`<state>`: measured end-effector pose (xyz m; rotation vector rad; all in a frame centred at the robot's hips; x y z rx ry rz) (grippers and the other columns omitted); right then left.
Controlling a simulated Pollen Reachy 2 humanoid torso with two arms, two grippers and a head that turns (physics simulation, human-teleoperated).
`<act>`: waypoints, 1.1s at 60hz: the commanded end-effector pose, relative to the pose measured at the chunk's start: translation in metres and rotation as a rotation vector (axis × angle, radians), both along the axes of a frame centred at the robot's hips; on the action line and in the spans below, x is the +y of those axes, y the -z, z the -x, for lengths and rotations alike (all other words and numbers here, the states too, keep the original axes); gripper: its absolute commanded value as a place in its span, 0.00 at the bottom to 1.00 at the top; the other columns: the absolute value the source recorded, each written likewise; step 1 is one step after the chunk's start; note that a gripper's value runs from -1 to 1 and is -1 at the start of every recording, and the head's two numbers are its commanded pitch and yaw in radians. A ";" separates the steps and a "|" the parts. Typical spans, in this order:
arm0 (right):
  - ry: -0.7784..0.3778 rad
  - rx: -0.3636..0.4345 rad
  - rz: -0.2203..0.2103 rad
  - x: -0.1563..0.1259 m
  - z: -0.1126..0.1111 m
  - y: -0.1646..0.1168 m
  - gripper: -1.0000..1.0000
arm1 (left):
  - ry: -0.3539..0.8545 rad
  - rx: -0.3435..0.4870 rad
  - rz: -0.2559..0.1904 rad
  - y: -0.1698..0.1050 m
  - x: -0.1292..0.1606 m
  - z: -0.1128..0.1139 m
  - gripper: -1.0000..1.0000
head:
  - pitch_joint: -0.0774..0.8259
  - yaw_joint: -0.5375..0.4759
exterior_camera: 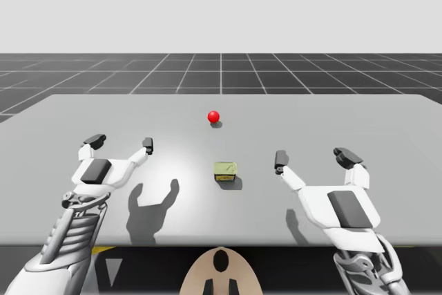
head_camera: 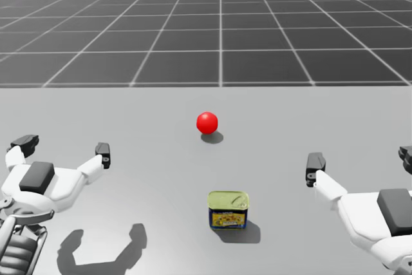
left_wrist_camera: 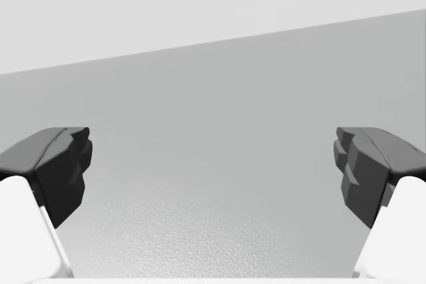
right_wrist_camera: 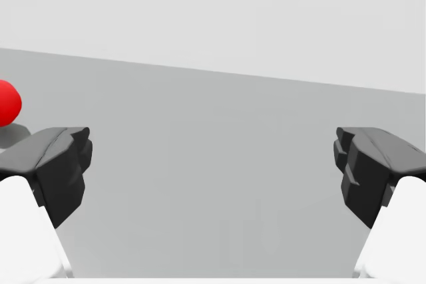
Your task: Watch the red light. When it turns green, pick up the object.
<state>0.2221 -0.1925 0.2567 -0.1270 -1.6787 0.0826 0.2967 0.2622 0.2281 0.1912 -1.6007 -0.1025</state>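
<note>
A red ball light (exterior_camera: 213,117) (head_camera: 206,122) (right_wrist_camera: 8,103) glows on the grey table beyond the middle. Nearer to me stands a small squat can (exterior_camera: 225,171) (head_camera: 228,209) with a yellow-green lid and a dark blue and yellow side, upright and untouched. My left gripper (exterior_camera: 121,142) (head_camera: 62,146) (left_wrist_camera: 213,171) hovers open well to the can's left, with bare table between its fingers. My right gripper (exterior_camera: 314,156) (head_camera: 360,159) (right_wrist_camera: 213,171) hovers open to the can's right, and the red light lies beyond its left finger.
The grey table (exterior_camera: 345,122) spreads wide around the can and the light. Its near edge (exterior_camera: 276,245) runs just in front of my torso. A dark gridded floor (exterior_camera: 221,70) lies beyond the far edge.
</note>
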 end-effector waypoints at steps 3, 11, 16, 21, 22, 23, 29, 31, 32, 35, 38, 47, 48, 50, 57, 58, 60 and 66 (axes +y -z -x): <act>0.000 0.000 -0.023 0.004 0.000 0.001 0.00 | 0.002 -0.002 -0.002 0.000 -0.001 0.000 0.00 | 0.54 0.58; -0.003 -0.002 -0.020 0.004 0.000 0.001 0.00 | 0.002 -0.002 -0.003 0.000 -0.002 0.000 0.00 | 0.54 0.58; -0.003 -0.003 -0.018 0.004 0.000 0.001 0.00 | 0.002 -0.003 -0.004 0.000 -0.002 0.000 0.00 | 0.55 0.58; -0.005 -0.002 -0.019 0.004 0.000 0.001 0.00 | 0.003 -0.003 -0.005 0.000 -0.002 0.000 0.00 | 0.55 0.58; -0.005 -0.002 -0.019 0.004 0.001 0.001 0.00 | 0.003 -0.003 -0.005 0.000 -0.002 0.000 0.00 | 0.54 0.58; -0.005 -0.002 -0.019 0.004 0.001 0.001 0.00 | 0.003 -0.004 -0.005 0.000 -0.002 0.000 0.00 | 0.54 0.58; -0.006 -0.002 -0.020 0.004 0.001 0.002 0.00 | 0.004 -0.005 -0.005 0.000 -0.002 0.001 0.00 | 0.55 0.58; -0.006 -0.002 -0.020 0.004 0.001 0.002 0.00 | 0.004 -0.007 -0.005 0.000 -0.002 0.001 0.00 | 0.55 0.58; -0.006 -0.002 -0.020 0.004 0.001 0.002 0.00 | 0.004 -0.008 -0.006 0.000 -0.002 0.001 0.00 | 0.55 0.58; -0.006 -0.002 -0.020 0.004 0.001 0.002 0.00 | 0.005 -0.008 -0.006 0.000 -0.002 0.001 0.00 | 0.55 0.58; -0.006 -0.002 -0.020 0.004 0.001 0.002 0.00 | 0.006 -0.009 -0.007 0.000 -0.002 0.001 0.00 | 0.55 0.58; -0.005 -0.003 -0.018 0.004 0.001 0.002 0.00 | 0.006 -0.009 -0.008 0.001 -0.002 0.001 0.00 | 0.55 0.57; -0.005 -0.003 -0.018 0.004 0.001 0.002 0.00 | 0.006 -0.009 -0.008 0.001 -0.002 0.001 0.00 | 0.55 0.57; -0.005 -0.004 -0.018 0.004 0.001 0.002 0.00 | 0.006 -0.010 -0.008 0.000 -0.002 0.001 0.00 | 0.55 0.57; -0.005 -0.004 -0.018 0.003 0.001 0.002 0.00 | 0.006 -0.012 -0.009 0.000 -0.002 0.001 0.00 | 0.55 0.58; -0.004 -0.004 -0.019 0.003 0.001 0.002 0.00 | 0.006 -0.012 -0.009 0.000 -0.002 0.001 0.00 | 0.55 0.57; -0.005 -0.004 -0.020 0.003 0.001 0.002 0.00 | 0.006 -0.013 -0.009 0.000 -0.002 0.001 0.00 | 0.55 0.57; -0.004 -0.004 -0.020 0.003 0.001 0.002 0.00 | 0.005 -0.017 -0.012 0.001 -0.002 0.001 0.00 | 0.55 0.58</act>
